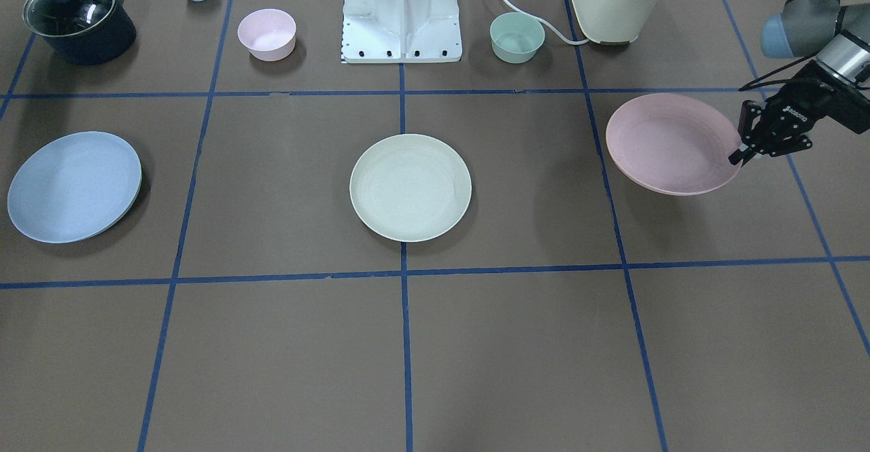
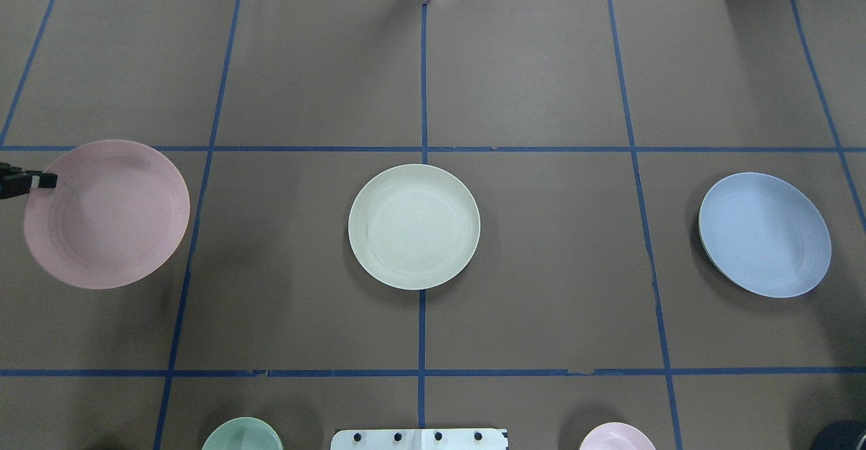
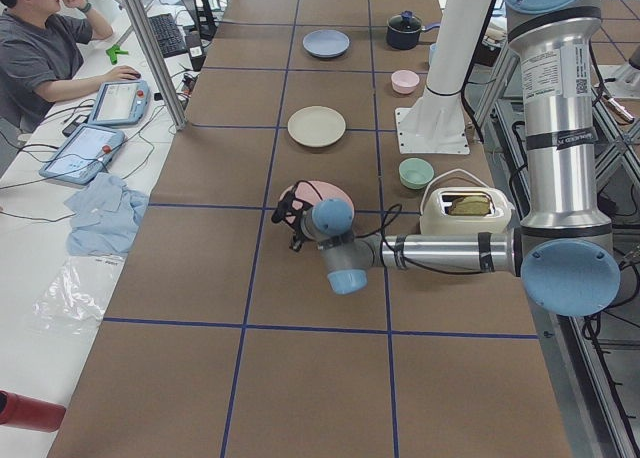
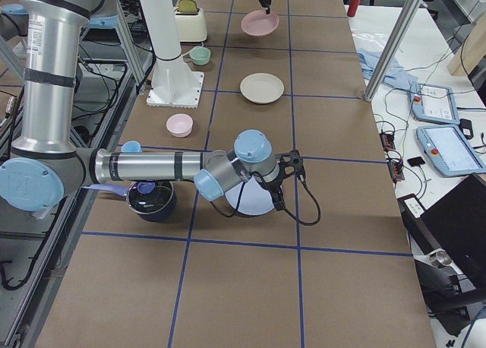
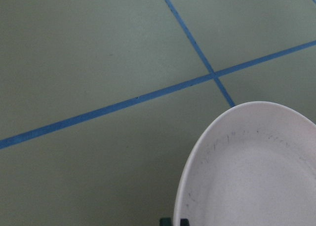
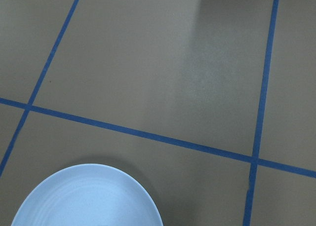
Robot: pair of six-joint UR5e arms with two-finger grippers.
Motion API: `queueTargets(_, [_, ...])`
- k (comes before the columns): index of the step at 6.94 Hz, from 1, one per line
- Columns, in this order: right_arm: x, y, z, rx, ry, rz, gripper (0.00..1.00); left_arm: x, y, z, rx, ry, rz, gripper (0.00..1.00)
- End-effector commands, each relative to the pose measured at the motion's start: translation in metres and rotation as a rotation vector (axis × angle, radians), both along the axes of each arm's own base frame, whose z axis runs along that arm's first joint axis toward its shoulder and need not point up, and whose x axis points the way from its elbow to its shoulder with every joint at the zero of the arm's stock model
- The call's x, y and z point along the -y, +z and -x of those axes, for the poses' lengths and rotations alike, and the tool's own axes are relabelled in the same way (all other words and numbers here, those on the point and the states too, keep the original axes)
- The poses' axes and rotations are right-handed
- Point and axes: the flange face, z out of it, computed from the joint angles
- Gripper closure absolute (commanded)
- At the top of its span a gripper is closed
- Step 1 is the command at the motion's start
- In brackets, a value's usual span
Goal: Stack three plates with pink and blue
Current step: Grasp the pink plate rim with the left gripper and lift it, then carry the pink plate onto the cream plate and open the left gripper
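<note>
Front, pink plate [image 1: 669,143]: at 3 o'clock of cream plate [image 1: 410,187], well apart. Tilted, shadow offset beneath, so prob. lifted off table [image 1: 476,357].
Front, left gripper [image 1: 741,155]: pinched narrow on pink plate's rim at approx. 4 o'clock, rim between the jaws.
Front, blue plate [image 1: 73,187]: at 9 o'clock of cream plate, well apart. No gripper seen on it here.
Overhead, layout: pink plate at 9 o'clock and blue plate at 3 o'clock of cream plate. All 3 separate, no overlap.
L side, near arm: tip at pink plate, cream plate beyond it.
R side, right gripper [image 4: 285,169]: just by blue plate. It is parted, not touching the plate.
L wrist: pink plate fills the 5 o'clock corner.
R wrist: blue plate at 7 o'clock edge, no fingers shown.
Progress (est.): nothing stacked yet. Pink plate pickup looks done. Left to do: carry pink plate onto cream plate, then add blue plate.
</note>
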Motion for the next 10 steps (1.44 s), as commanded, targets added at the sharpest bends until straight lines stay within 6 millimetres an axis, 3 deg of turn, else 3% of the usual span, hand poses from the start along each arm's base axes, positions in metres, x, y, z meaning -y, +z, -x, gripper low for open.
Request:
queueTargets(1, [0.0, 0.0, 0.0, 0.002, 0.0, 0.002, 0.0, 0.018, -0.129, -0.035, -0.066, -0.02, 0.103, 1.0])
queueTargets(3, [0.001, 0.0, 0.001, 0.0, -0.001, 0.003, 0.0, 0.015, -0.201, -0.181, -0.073, -0.032, 0.214, 1.0])
queueTargets(4, [0.001, 0.0, 0.001, 0.0, -0.001, 0.003, 0.0, 0.018, -0.228, -0.263, -0.079, -0.044, 0.273, 1.0])
queueTargets(5, [0.001, 0.001, 0.001, 0.0, -0.001, 0.004, 0.0, 0.025, -0.242, -0.326, -0.073, -0.059, 0.307, 1.0])
queueTargets(8, [0.004, 0.002, 0.002, 0.0, -0.001, 0.007, 0.0, 0.002, -0.227, -0.357, -0.042, -0.055, 0.301, 1.0])
queueTargets(10, [0.005, 0.001, 0.002, 0.001, -0.001, 0.006, 0.0, -0.01, -0.229, -0.367, -0.04, -0.045, 0.295, 1.0])
